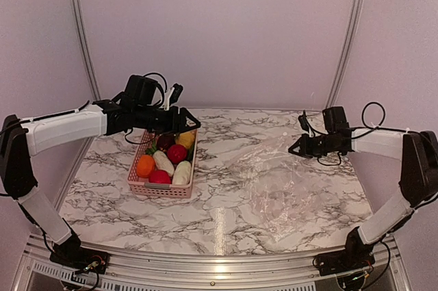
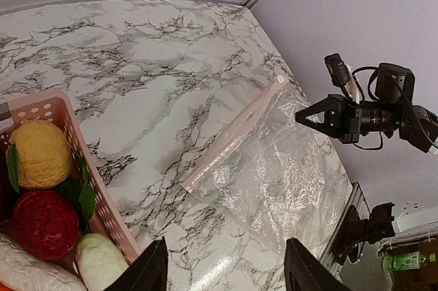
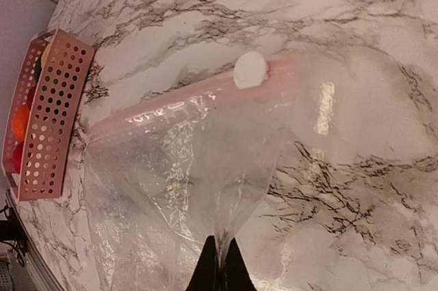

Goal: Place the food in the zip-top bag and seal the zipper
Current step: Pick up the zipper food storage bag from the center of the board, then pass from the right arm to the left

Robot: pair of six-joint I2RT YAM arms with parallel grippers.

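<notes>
Our right end effector (image 3: pixel 219 255) pinches the zip-top bag (image 3: pixel 171 188); our left end effector (image 2: pixel 226 270) hangs open above the pink basket (image 1: pixel 161 190) holding the food (image 1: pixel 164 161).

You get soft, even light from overhead in all three views, leaving only faint shadows on the worktop (image 1: pixel 274 127). Glare streaks the clear bag (image 3: pixel 171 168), and the right gripper (image 3: pixel 219 255) at the frame's bottom edge looks slightly blurred.
</notes>
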